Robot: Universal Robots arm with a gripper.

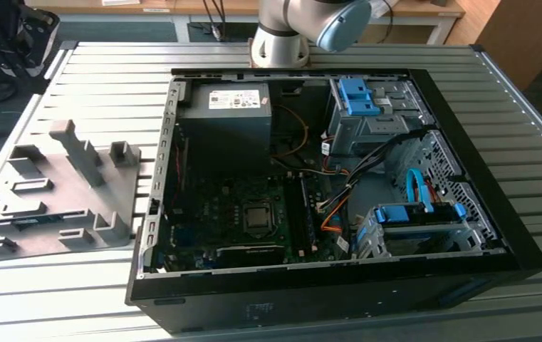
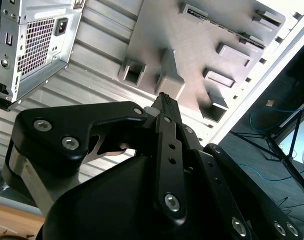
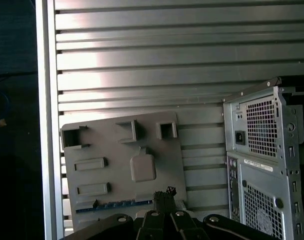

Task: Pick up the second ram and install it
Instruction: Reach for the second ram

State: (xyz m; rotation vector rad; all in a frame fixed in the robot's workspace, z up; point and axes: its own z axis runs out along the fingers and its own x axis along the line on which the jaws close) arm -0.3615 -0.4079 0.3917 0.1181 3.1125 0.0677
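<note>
Robot gripper (image 3: 164, 193) hovers over a gray parts fixture (image 3: 112, 145) beside an open computer case (image 1: 347, 299).
Exterior view: on the case's left, the fixture holds the second ram (image 1: 38, 223) in a slot, on a slatted metal table (image 1: 498, 85). Second wrist view: gripper fingers pressed together, holding nothing. First wrist view: the blue-green ram (image 3: 114, 205) lies in the fixture near the fingertips.

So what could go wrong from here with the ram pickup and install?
1. The second ram lies low in the grey fixture, close to a raised block. The end effector, not yet on it, may strike that block if it comes down off line.
2. Loose cables lie close beside the memory slots in the open case and might snag during seating.
</note>
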